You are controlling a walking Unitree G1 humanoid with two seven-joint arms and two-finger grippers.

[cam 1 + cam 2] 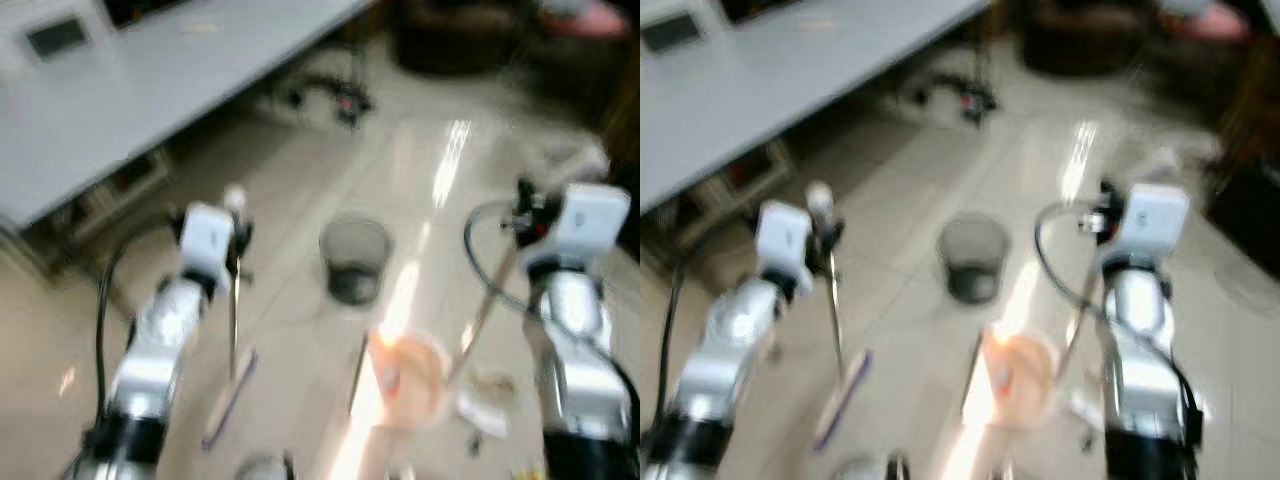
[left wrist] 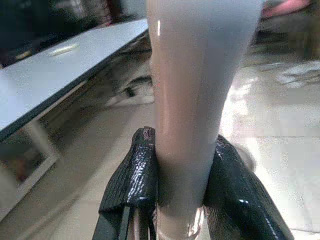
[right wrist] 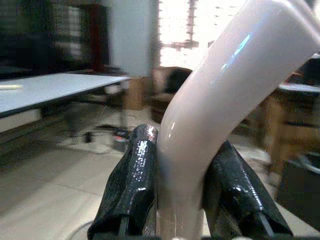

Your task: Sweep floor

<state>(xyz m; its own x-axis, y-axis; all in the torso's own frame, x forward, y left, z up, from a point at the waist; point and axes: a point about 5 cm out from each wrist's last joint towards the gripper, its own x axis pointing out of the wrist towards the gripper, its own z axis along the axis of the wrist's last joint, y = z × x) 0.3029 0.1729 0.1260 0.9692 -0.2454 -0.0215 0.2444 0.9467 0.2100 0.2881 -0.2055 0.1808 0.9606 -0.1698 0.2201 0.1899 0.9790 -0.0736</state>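
Note:
The head views are blurred. My left gripper (image 1: 236, 232) is shut on the thin upright broom handle (image 1: 234, 310), which runs down to a purple broom head (image 1: 230, 400) on the tiled floor. In the left wrist view the black fingers (image 2: 132, 180) clamp the pale handle (image 2: 195, 75). My right gripper (image 1: 525, 215) is shut on the slanted dustpan handle (image 1: 485, 310), which leads down to a peach dustpan (image 1: 415, 375) on the floor between the arms. The right wrist view has the fingers (image 3: 130, 185) closed around the curved pale handle (image 3: 235, 75).
A wire-mesh waste bin (image 1: 354, 258) stands on the floor ahead, between both arms. A long white table (image 1: 150, 90) fills the left, with cables and a chair base (image 1: 335, 100) beyond it. Pale litter (image 1: 485, 405) lies by the dustpan. Dark furniture (image 1: 450, 40) stands far back.

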